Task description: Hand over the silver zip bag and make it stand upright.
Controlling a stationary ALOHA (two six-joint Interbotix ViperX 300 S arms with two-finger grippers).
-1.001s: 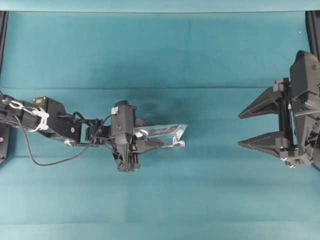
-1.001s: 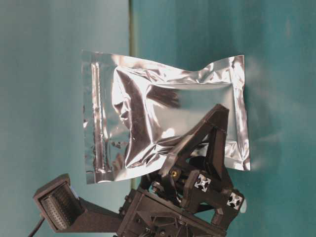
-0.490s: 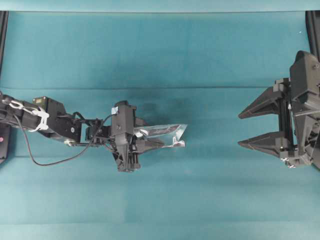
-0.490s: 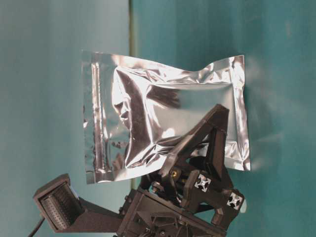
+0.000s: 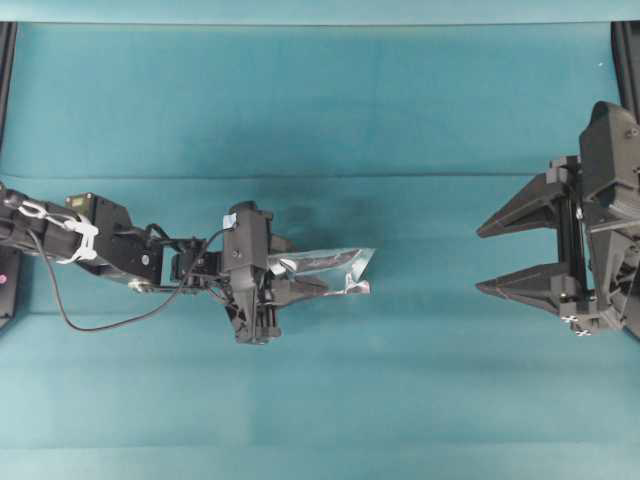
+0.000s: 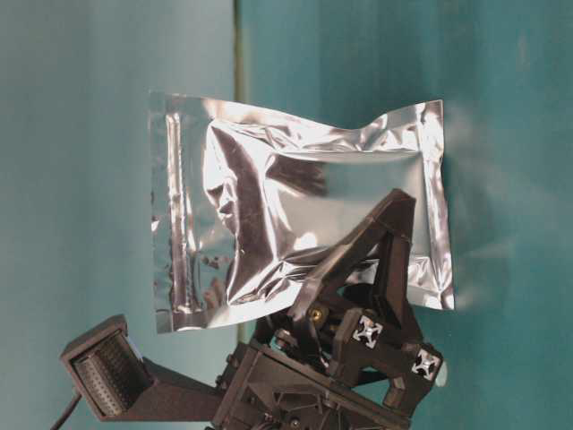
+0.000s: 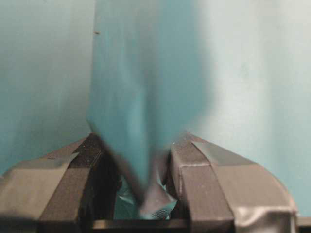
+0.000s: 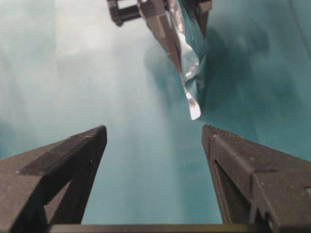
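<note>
The silver zip bag [image 5: 328, 268] is a shiny crinkled foil pouch held on edge above the teal table. My left gripper [image 5: 290, 281] is shut on its lower part. In the table-level view the silver zip bag [image 6: 286, 215] shows broadside, with the left gripper's fingers [image 6: 363, 260] in front of its lower right. In the left wrist view the bag [image 7: 141, 111] rises blurred between the closed jaws. My right gripper [image 5: 488, 258] is open and empty, well to the right of the bag and facing it. The right wrist view shows the bag [image 8: 192, 73] ahead, edge-on.
The teal table cloth [image 5: 320, 100] lies all around both arms. A black cable [image 5: 90, 322] loops from the left arm. Dark frame posts stand at the far left corner [image 5: 6, 60] and far right corner [image 5: 628, 50].
</note>
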